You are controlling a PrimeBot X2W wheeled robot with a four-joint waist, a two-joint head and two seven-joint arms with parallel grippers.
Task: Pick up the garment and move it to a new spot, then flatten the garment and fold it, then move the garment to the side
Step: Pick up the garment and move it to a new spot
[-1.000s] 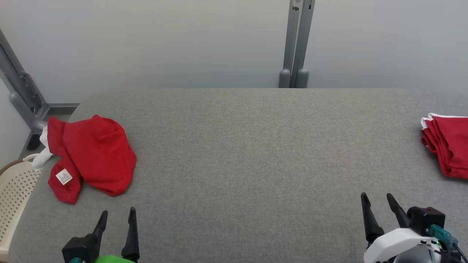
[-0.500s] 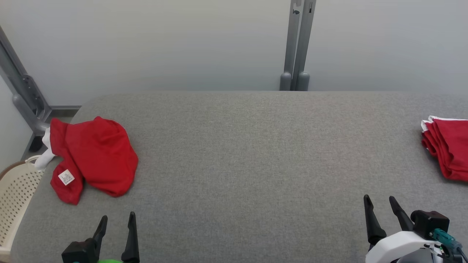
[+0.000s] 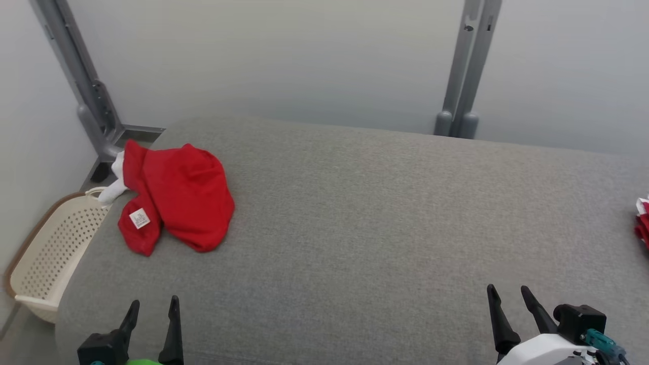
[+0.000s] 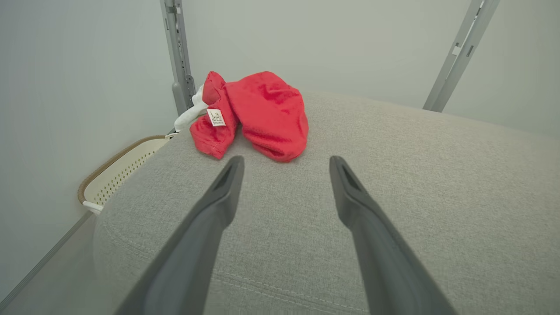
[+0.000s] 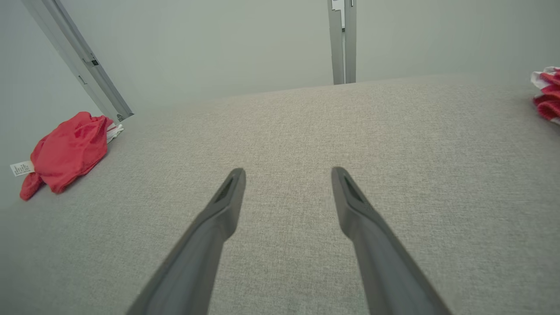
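Garment (image 3: pixel 177 197), a crumpled red piece with a white label (image 3: pixel 139 218) showing, lies bunched at the far left corner of the grey padded tabletop (image 3: pixel 355 213). A strip of white cloth (image 3: pixel 115 185) trails off that edge toward a cream perforated basket (image 3: pixel 50 253) standing on the floor just beside the corner. Left end effector (image 3: pixel 154 301) hovers at the near edge, fingers spread wide with nothing between them, and the left wrist view shows the heap directly ahead; this reads as staging for the first pick. Right end effector (image 3: pixel 507 288) is likewise spread and empty at the near right, well apart from the garment. The run between the left fingers and the heap is bare grey cloth. Noted nearby: a grey upright post (image 3: pixel 94 96) close behind the garment, which could crowd a reach from above, and other red fabric (image 3: pixel 643 223) at the far right edge, presumably pieces already done. The middle of the tabletop looks the likely new spot.
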